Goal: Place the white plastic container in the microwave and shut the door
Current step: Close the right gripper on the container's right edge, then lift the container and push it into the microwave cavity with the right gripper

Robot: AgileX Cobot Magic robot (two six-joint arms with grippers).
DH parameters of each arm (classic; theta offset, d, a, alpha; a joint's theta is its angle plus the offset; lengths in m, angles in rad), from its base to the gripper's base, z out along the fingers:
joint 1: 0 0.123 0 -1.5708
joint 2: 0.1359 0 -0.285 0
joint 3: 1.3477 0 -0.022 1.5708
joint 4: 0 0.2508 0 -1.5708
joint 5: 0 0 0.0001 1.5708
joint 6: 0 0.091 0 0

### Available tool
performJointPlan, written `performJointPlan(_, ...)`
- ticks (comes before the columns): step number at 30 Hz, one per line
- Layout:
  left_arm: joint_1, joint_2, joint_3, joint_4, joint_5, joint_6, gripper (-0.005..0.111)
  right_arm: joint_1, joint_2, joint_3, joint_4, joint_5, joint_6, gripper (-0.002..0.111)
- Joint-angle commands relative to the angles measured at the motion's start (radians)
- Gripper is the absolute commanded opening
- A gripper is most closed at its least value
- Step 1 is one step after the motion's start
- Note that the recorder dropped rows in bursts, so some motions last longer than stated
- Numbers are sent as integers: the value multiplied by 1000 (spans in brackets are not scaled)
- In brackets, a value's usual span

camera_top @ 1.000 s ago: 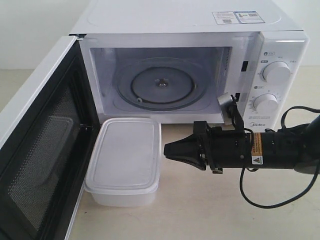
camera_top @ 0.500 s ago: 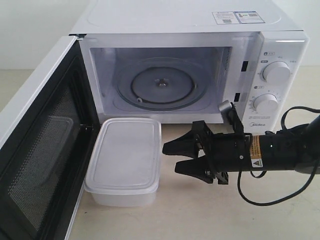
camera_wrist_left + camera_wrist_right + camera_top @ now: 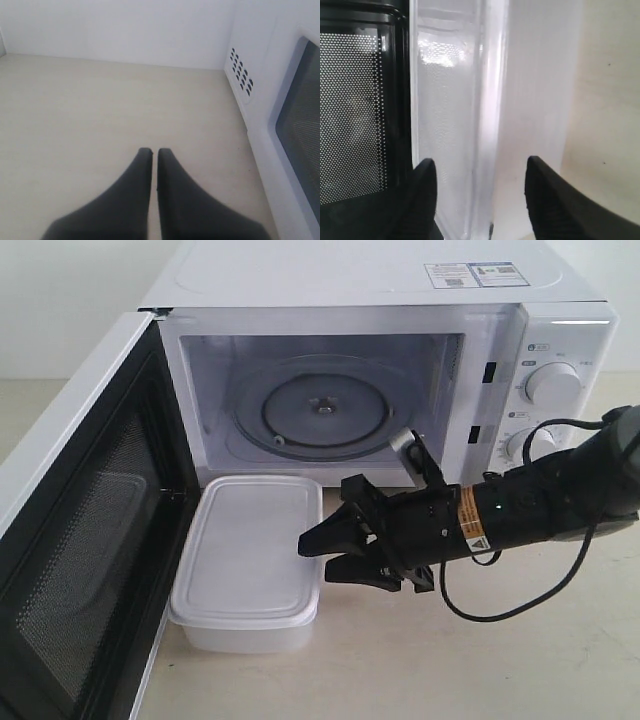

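Right end effector gapes wide, possibly touching the white plastic container on beige tabletop.

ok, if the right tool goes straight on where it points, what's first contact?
The white plastic container: the open right tool aims at its nearest long side, probably at rim height; depth is unclear.

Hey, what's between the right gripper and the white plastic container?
Nothing. In the exterior view the right gripper has its open jaws at the edge of the white plastic container; the right wrist view shows the box directly ahead.
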Motion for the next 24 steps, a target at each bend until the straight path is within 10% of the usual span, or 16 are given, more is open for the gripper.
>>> performJointPlan(1, 1, -3, 4, -7, -8, 5, 4, 16, -2, -35, -47, 22, 47, 47)
performJointPlan(11, 1, -3, 4, -7, -8, 5, 4, 38, -2, -39, -111, 104, 98, 45)
performJointPlan(24, 1, -3, 4, -7, -8, 5, 4, 38, -2, -39, -109, 103, 69, 0)
